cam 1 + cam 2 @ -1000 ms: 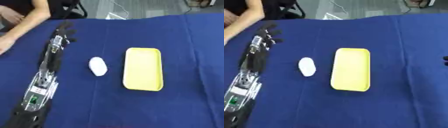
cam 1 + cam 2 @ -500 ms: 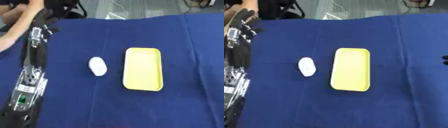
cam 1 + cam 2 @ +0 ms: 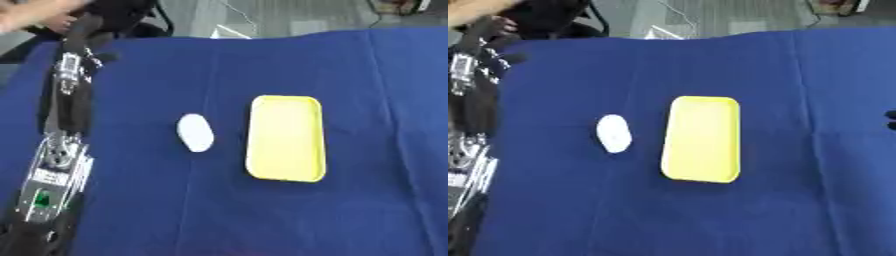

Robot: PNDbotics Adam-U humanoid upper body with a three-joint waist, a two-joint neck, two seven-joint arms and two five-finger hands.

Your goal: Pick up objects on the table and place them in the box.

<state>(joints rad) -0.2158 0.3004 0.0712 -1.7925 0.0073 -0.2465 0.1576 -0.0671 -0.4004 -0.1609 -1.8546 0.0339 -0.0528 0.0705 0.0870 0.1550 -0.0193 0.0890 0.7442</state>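
Note:
A white oval object (image 3: 195, 132) lies on the blue cloth, a little left of the middle. Just to its right sits a yellow, shallow, rectangular tray (image 3: 286, 138), empty, with a strip of cloth between the two. My left arm runs up the left side from the lower corner. Its dark left hand (image 3: 90, 36) is near the table's far left edge, well away from the white object, and is too blurred to read. Only a dark tip of my right hand (image 3: 891, 119) shows, at the right edge.
The blue cloth (image 3: 376, 90) covers the whole table. Its far edge runs along the top, with grey floor and a black chair (image 3: 122, 12) beyond it.
My left arm has shifted a little to the left, and its hand is still near the far left corner. The white object and yellow tray have not moved.

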